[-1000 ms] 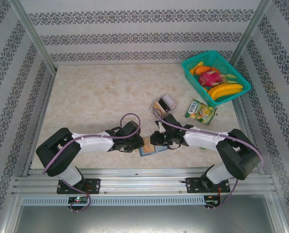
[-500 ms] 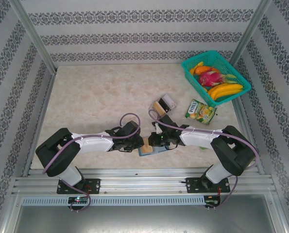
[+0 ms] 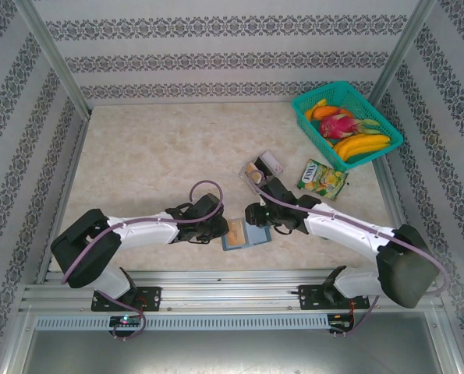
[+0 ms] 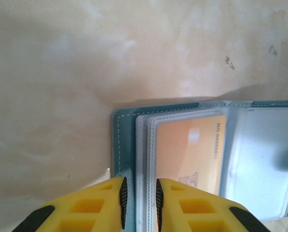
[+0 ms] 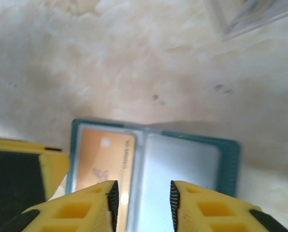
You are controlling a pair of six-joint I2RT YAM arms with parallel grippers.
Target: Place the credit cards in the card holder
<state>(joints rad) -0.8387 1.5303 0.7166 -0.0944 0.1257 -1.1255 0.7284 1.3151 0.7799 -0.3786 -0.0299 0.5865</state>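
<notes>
From above I see both forearms stretched inward, partly hiding the card holder (image 3: 251,238) at 6 o'clock on the surface (image 3: 154,156). Left wrist: the left tool (image 4: 140,195) is part open over its edge, with the tan card (image 4: 189,150) cut off below. Right wrist: the right tool (image 5: 142,198) is moderately open and empty.

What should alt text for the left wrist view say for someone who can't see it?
The yellow-fingered left gripper is part open over one edge of an open teal card holder on a marbled table. A tan-gold credit card sits inside one clear sleeve.
</notes>
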